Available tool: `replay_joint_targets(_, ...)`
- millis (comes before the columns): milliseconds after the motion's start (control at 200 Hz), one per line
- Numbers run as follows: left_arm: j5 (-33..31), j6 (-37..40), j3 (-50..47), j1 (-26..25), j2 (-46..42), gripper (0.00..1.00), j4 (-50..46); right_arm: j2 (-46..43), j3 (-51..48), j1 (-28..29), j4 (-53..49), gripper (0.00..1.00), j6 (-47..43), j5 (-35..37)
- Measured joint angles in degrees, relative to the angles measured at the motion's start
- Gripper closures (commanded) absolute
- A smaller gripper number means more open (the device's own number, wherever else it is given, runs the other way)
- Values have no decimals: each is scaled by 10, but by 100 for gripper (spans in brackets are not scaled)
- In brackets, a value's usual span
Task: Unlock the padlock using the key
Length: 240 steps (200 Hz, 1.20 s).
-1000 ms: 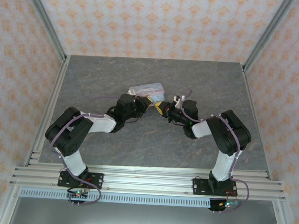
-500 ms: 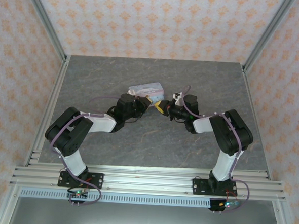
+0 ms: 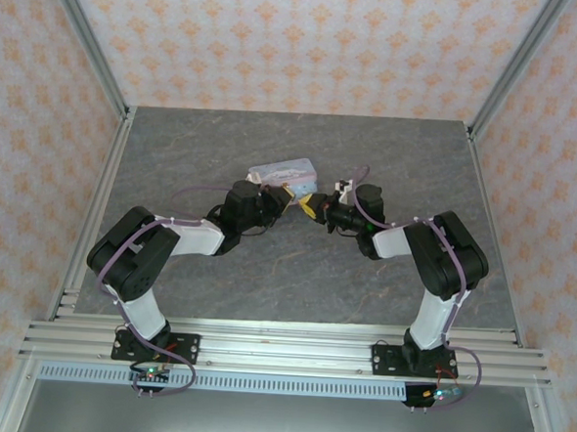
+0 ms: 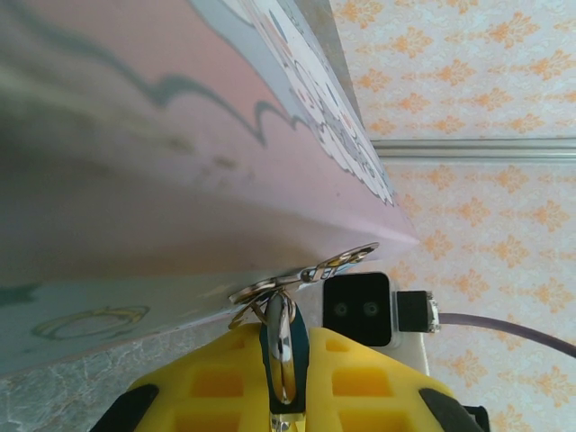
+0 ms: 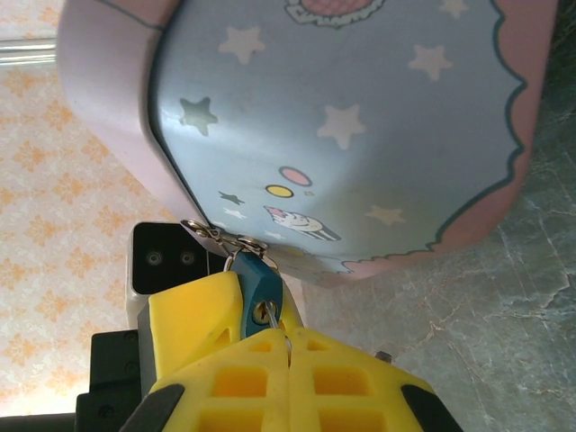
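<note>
The right hand (image 3: 311,208), clenching the key (image 5: 286,340), is close to the padlock (image 5: 259,290) that the left hand (image 3: 291,199) is grasping, so insertion seems near.

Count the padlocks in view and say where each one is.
1. The padlock sits at the fingertips of the left gripper, just below the edge of the tin, where the two arms meet in the top view. The tin could hide another behind it.
</note>
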Motion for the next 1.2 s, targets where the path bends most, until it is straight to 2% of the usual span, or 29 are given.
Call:
replay_joint_targets(721, 42, -42, -15, -9, 0, 100, 13, -12, -80, 2, 90, 100, 30, 19)
replay_joint_targets(1201, 50, -42, -21, -12, -3, 100, 22, -41, -99, 14, 79, 100, 48, 49)
